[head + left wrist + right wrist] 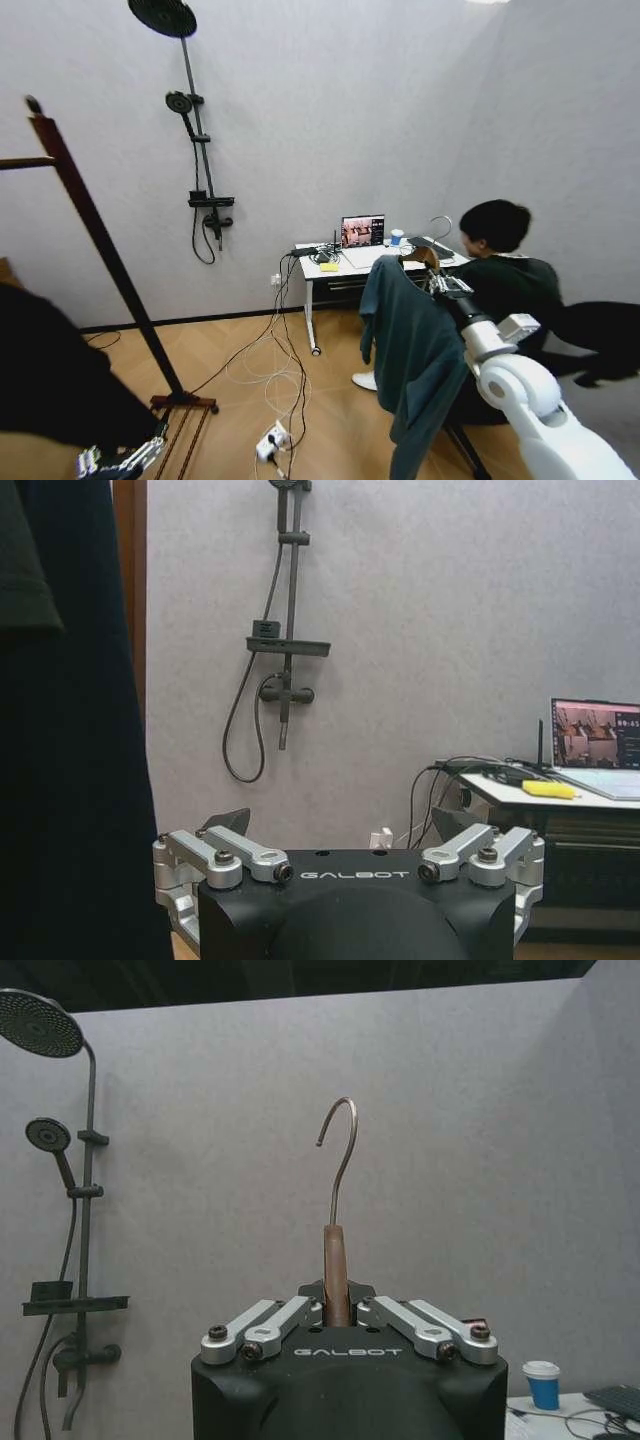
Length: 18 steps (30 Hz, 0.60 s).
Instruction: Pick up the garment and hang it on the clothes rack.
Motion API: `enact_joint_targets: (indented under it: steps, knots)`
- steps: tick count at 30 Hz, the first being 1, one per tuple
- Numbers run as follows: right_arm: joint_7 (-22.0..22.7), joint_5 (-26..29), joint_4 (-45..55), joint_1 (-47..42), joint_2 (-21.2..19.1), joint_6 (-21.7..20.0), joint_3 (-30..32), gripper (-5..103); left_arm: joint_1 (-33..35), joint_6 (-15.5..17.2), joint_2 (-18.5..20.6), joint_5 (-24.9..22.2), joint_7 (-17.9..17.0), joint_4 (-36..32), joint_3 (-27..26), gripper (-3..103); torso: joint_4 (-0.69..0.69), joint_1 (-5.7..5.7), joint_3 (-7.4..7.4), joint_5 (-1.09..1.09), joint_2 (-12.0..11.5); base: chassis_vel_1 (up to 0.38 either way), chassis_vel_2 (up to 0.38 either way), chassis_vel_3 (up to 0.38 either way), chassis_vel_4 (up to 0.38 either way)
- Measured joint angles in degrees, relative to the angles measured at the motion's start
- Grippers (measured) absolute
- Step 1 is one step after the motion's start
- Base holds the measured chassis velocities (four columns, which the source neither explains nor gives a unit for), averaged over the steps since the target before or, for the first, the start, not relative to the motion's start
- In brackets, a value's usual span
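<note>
The dark teal garment (415,350) hangs on a wooden hanger (424,256) in the right half of the head view, held up off the floor. My right gripper (436,276) is shut on the hanger's neck (335,1260), just below the metal hook (341,1150), which points upward. The clothes rack (105,255) stands at the far left, with its dark post leaning across the view and its top bar (22,162) at the edge. My left gripper (338,825) is open and holds nothing, low beside the rack's base (120,460).
A black coat (50,385) hangs at the lower left, close to my left gripper (70,740). A shower fixture (195,150) is on the back wall. A desk (350,262) with a laptop stands behind the garment. Cables and a power strip (272,440) lie on the wooden floor.
</note>
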Motion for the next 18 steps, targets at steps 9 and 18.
enact_joint_targets:
  steps: [9,18]
  knots:
    - [-0.8,0.7,-2.0,4.2,-0.5,-0.4,-1.9,10,0.0,0.0,0.0,0.0,0.0,0.0,0.0,100,-0.04,-0.38,-0.35,0.02,-0.6,-0.007,0.011,-0.013,0.019]
    - [-2.7,3.4,-8.7,11.1,-1.2,-1.2,-4.3,10,0.0,0.0,0.0,0.0,0.0,0.0,0.0,100,0.00,-1.04,-1.07,0.01,-2.2,0.051,0.026,0.012,0.032]
